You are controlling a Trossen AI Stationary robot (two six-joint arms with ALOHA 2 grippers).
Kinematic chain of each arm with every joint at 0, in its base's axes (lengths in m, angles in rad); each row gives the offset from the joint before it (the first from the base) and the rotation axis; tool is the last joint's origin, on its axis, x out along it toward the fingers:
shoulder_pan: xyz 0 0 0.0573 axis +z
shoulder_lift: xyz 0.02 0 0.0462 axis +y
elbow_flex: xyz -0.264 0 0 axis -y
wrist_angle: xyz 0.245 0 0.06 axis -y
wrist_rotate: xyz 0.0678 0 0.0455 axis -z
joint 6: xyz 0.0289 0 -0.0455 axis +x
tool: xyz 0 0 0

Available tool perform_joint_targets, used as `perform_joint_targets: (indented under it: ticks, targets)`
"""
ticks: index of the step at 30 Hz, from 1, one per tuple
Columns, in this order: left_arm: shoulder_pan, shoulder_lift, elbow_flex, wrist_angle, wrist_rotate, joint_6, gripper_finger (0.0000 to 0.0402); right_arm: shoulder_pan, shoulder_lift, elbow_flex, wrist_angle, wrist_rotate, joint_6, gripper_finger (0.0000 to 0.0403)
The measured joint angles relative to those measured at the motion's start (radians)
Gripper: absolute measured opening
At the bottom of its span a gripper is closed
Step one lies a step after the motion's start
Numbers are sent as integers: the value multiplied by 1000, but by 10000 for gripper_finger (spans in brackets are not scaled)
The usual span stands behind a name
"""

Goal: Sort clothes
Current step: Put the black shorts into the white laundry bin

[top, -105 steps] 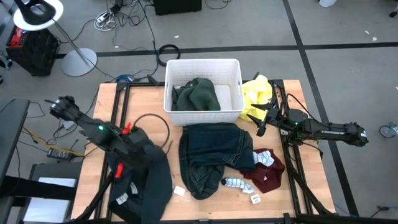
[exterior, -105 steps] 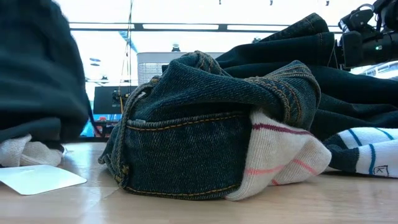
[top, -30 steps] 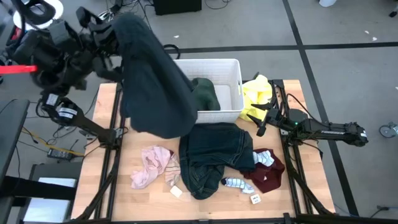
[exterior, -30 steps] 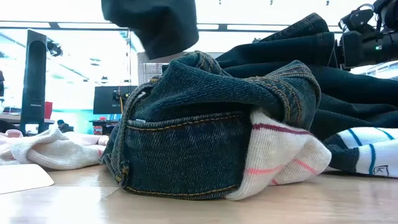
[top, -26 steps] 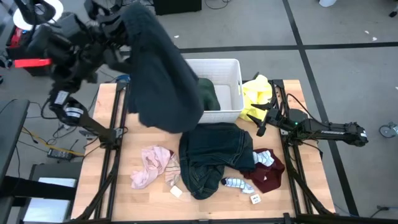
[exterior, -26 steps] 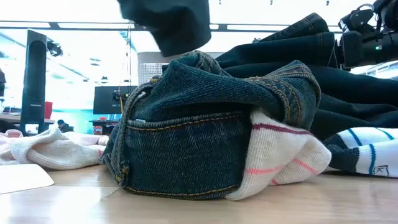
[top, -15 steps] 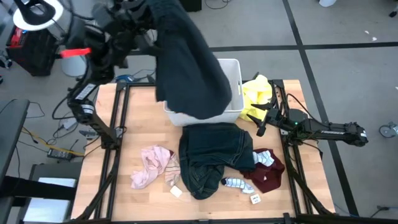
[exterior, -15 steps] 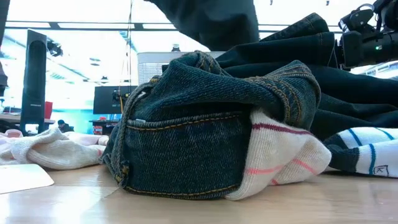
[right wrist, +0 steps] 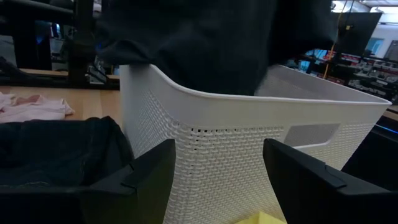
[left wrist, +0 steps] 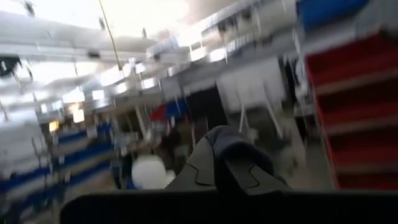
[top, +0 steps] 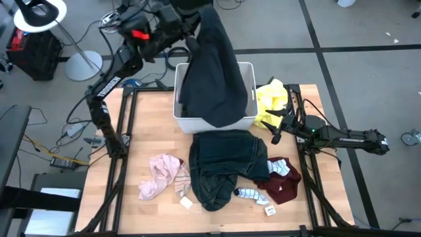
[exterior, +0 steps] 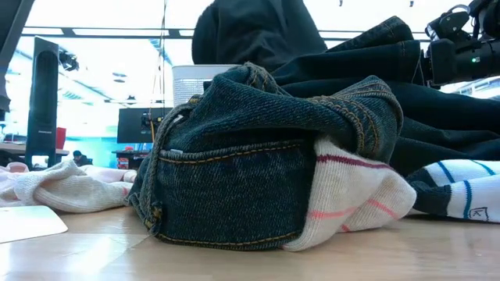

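My left gripper [top: 195,16] is raised high over the table's far edge, shut on a dark navy garment [top: 214,72]. The garment hangs over the white bin [top: 248,72] and hides the dark green garment. It also shows in the low view [exterior: 258,31] and the right wrist view [right wrist: 205,43]. Jeans [top: 227,164] lie heaped mid-table, partly on a striped sock [exterior: 351,195]. A pale pink garment [top: 161,174], a maroon one [top: 283,185] and another sock [top: 250,193] lie on the table. A yellow garment [top: 270,99] lies beside the bin. My right gripper [top: 275,128] waits open at the right. My left gripper pinches a bunch of the navy garment's upper end [left wrist: 239,149] between its two fingers; one layer or several, I cannot tell. The garment hangs slack below the gripper, lifted clear of the table. Its lower part [right wrist: 186,68] drops behind the bin's rim.
White tags [top: 187,202] lie near the table's front edge, and one shows in the low view [exterior: 27,222]. A lamp base [top: 84,64] and cables lie on the floor beyond the far left. My right arm [top: 342,138] lies along the right side.
My left gripper has swung from above the table's left side toward the right and the far edge, carrying the navy garment. The garment has travelled with it, hanging slack, from left of the bin to over it, and now covers the green garment.
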Motion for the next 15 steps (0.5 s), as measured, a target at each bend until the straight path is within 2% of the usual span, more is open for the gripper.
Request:
perform_joint_targets:
  ticks: [5,7,12,15]
  targets:
    - [26,14,-12,-236,2,-5,0,0,0,0,0,0,0,245]
    - [31,14,-30,-320,34,-27,0,0,0,0,0,0,0,245]
    - [37,14,-115,-422,168,-48,0,0,0,0,0,0,0,245]
    - [37,14,-187,-454,188,-55,0,0,0,0,0,0,0,245]
